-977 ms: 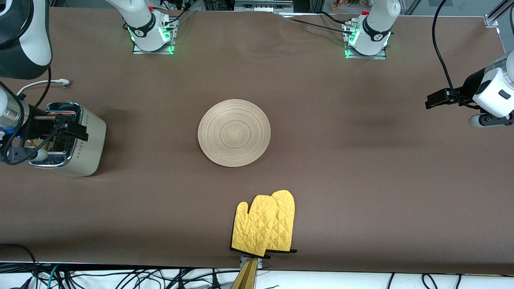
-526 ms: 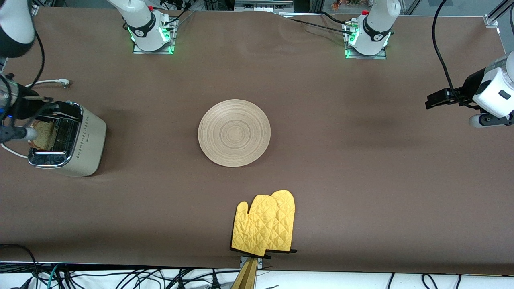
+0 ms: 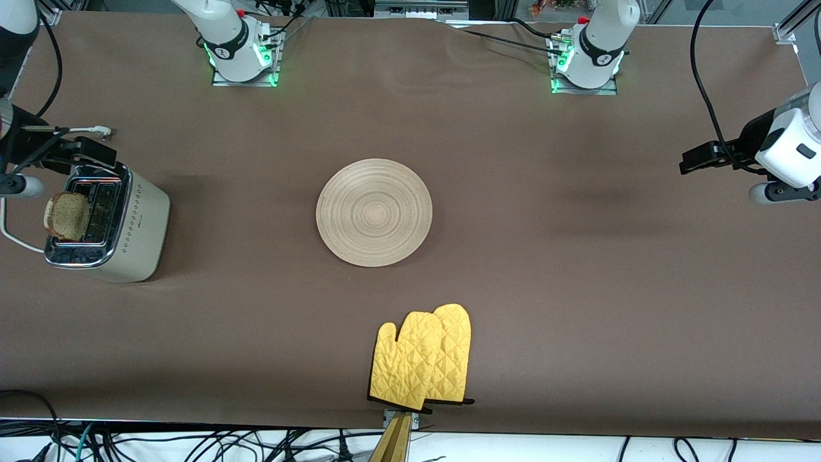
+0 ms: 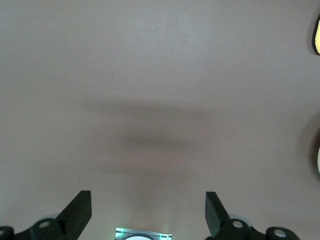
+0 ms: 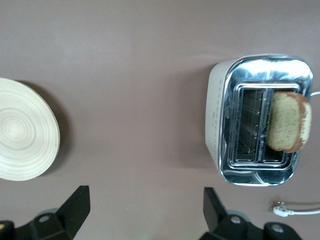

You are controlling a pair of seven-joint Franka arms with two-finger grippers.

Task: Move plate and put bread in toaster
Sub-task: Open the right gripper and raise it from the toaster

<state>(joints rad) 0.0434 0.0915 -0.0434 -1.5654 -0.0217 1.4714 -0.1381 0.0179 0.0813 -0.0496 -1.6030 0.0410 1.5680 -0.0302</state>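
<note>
The cream-white toaster (image 3: 144, 224) stands at the right arm's end of the table. The bread (image 3: 67, 216) stands in the slot on the side away from the plate, its top sticking out above the chrome. The wooden plate (image 3: 374, 212) lies flat at the table's middle. My right gripper (image 3: 96, 153) is open and empty, up above the table beside the toaster. Its wrist view shows the toaster (image 5: 231, 125), the bread (image 5: 287, 127), the plate (image 5: 25, 135) and the open gripper (image 5: 146, 205). My left gripper (image 3: 689, 160) waits open over the left arm's end (image 4: 148, 207).
A yellow oven mitt (image 3: 423, 359) lies near the table's front edge, nearer to the camera than the plate. The toaster's white cord and plug (image 3: 99, 131) lie on the table beside the toaster, toward the robot bases.
My right gripper has let go of the bread and drawn away from over the toaster, toward the bases. The bread now stands alone in the slot. The left arm has not moved.
</note>
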